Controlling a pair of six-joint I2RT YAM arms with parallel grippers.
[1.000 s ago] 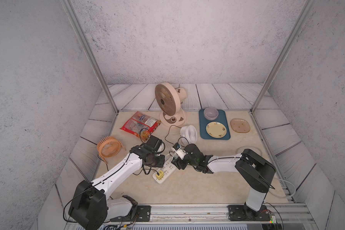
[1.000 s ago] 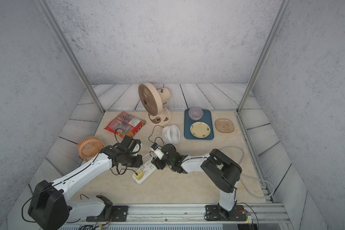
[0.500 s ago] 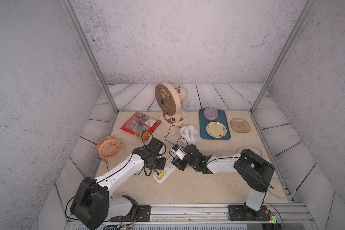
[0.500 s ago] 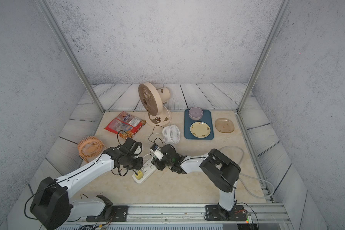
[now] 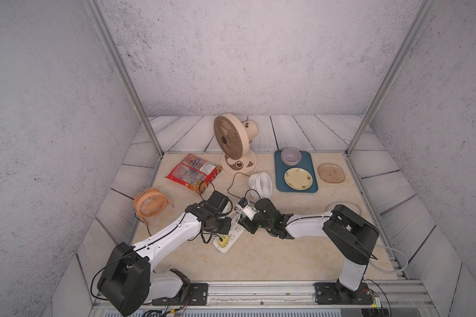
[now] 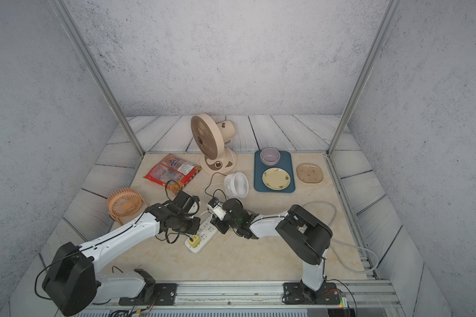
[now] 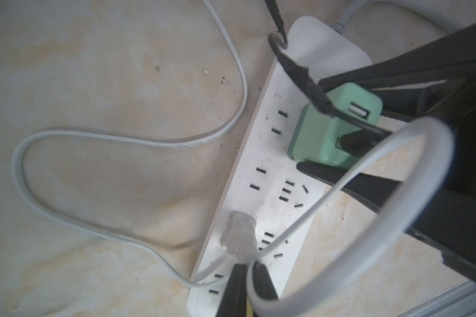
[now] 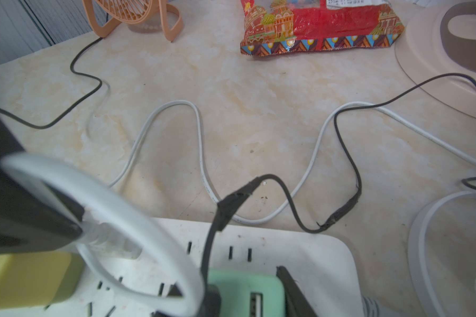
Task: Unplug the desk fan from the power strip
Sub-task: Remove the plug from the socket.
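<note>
Two grippers are down on one item. I log the power strip (image 5: 233, 234) flat on the tabletop directly under both: L gripper (image 7: 249, 271) over its mid section, R gripper (image 7: 313, 125) nearer the cord end.

L gripper: jaws closed, pinching the white flat cable (image 7: 121, 137) just beside the clear plug (image 7: 239, 236). The plug is seated in the strip, right at the fingertips (image 7: 232, 285). From the pinch the cable rises in a loop that arcs over toward R gripper.

R gripper: one finger either side of the green USB adapter (image 7: 322, 137), which sits plugged into the strip. The fingers are v. close to its faces. I can't tell from the wrist views whether they press on it or only bracket it. A black lead (image 7: 300, 71) runs from the adapter past one finger.

Yellow adapter (image 5: 222, 241): also plugged in, on the arm-base side of L gripper.

Desk fan (image 5: 231, 140): beige, upright, well beyond both grippers twd the back wall. Small white fan (image 5: 260, 185): just beyond R gripper. Orange fan (image 5: 150, 203): off L gripper's outer side, apart. Snack bag (image 5: 194, 174): beyond L gripper.
</note>
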